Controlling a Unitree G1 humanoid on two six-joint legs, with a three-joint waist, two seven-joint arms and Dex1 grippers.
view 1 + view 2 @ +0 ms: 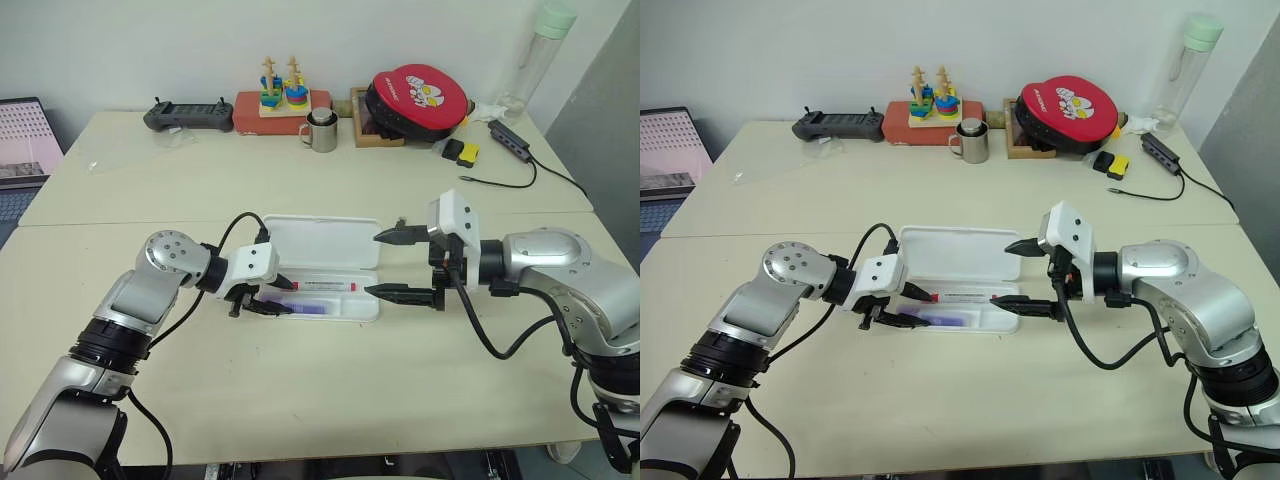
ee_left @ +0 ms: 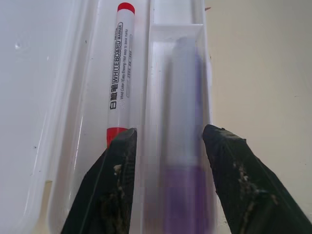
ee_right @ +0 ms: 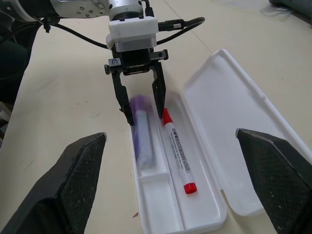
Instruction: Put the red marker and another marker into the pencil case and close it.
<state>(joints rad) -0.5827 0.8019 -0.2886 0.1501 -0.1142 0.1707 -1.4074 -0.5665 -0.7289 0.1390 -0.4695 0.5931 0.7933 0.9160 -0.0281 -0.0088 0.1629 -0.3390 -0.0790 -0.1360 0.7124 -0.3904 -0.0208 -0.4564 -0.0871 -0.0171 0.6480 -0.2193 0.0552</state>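
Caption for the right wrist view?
Left gripper open over purple marker beside red marker in open pencil case.

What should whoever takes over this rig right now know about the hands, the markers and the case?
Left hand: fingers apart, straddling the purple marker, which lies in the case's outer compartment; released or about to be.
Right hand: wide open, holding nothing, at the case's right end.
Red marker: lying in the case's long compartment beside the purple one.
Pencil case: on the table, lid fully open and laid back.
Done: both markers are in the case.
Left: pull the left hand clear, swing the lid over and press it shut.
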